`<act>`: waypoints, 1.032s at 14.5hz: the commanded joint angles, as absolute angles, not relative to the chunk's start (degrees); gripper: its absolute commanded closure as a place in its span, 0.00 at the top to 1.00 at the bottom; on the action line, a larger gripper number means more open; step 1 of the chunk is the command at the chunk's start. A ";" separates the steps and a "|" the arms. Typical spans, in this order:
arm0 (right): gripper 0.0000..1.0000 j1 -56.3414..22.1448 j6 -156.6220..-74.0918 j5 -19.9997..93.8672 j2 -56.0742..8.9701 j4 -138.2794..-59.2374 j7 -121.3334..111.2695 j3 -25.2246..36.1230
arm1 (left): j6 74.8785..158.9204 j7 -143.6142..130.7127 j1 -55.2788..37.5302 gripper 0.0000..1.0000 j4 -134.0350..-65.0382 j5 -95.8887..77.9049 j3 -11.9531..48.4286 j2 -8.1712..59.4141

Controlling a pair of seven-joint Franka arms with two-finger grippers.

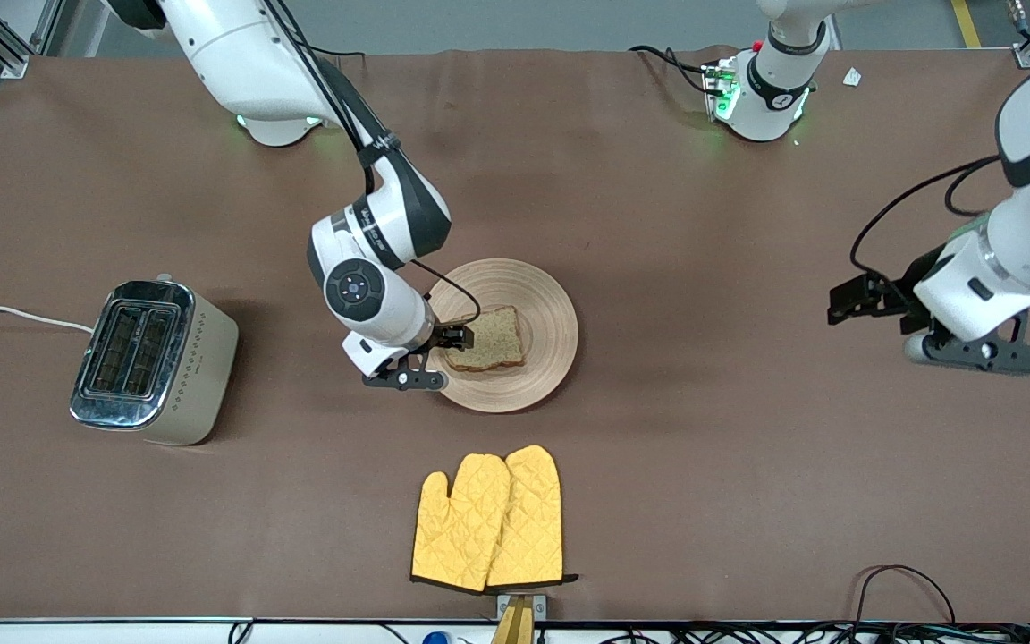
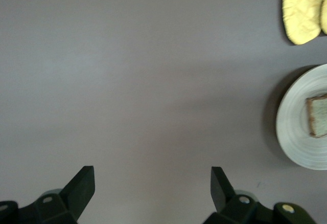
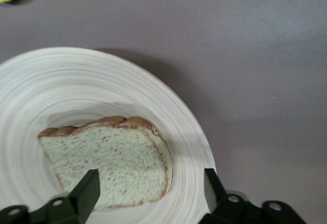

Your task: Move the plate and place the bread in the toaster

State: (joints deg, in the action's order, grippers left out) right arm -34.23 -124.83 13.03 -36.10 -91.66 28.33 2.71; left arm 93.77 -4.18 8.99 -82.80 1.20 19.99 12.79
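Front view. Nearest the camera: pair of yellow oven mitts [image 1: 488, 521], flat on the brown desk [image 1: 747, 465], side by side and touching. Farther back, round wooden plate [image 1: 528, 304] with the bread slice [image 1: 488, 341] lying flat on it, off centre toward the right arm's end of the desk. Right claw [image 1: 450, 358] low over the plate's rim, just beside the bread's edge. Cream toaster [image 1: 153, 362] upright toward the right arm's end of the desk, well apart from the plate, both slots facing up, white cord [image 1: 14, 315] trailing off the desk's edge. Left claw [image 1: 873, 309] hanging over bare desk toward the left arm's end, moving.

Left wrist view. Left claw [image 2: 152, 187] spread wide, nothing between the fingers [image 2: 82, 183], bare desk below. Plate [image 2: 291, 127], bread [image 2: 318, 115] and one mitt [image 2: 301, 9] at the picture's edge.

Right wrist view. Right claw [image 3: 149, 188] spread apart over the plate [image 3: 76, 81]; one finger [image 3: 88, 188] over the bread [image 3: 110, 165], the other over the plate's rim. Contact with the bread: cannot tell.
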 commanded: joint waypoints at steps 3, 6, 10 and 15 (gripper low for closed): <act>0.66 -35.95 -127.70 13.80 -37.00 -93.43 30.15 3.25 | 91.14 -4.13 -1.49 1.00 -87.80 2.02 6.33 3.26; 0.61 -36.82 -130.94 13.80 -37.70 -94.48 30.23 3.25 | 88.26 -4.74 -1.41 1.00 -87.80 1.49 6.33 1.15; 0.59 -37.18 -131.75 13.71 -38.23 -95.01 30.41 3.34 | 84.29 -5.18 -1.23 1.00 -87.36 2.02 7.03 1.05; 0.45 -37.27 -132.19 13.71 -38.58 -95.01 30.41 3.34 | 84.29 -5.80 -1.23 1.00 -88.24 2.11 7.73 -0.17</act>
State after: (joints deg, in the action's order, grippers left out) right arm -36.46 -131.22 13.04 -38.80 -94.28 29.75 2.73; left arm 84.71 -4.60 -0.84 -86.73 1.19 7.51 1.96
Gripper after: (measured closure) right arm 0.485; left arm 0.000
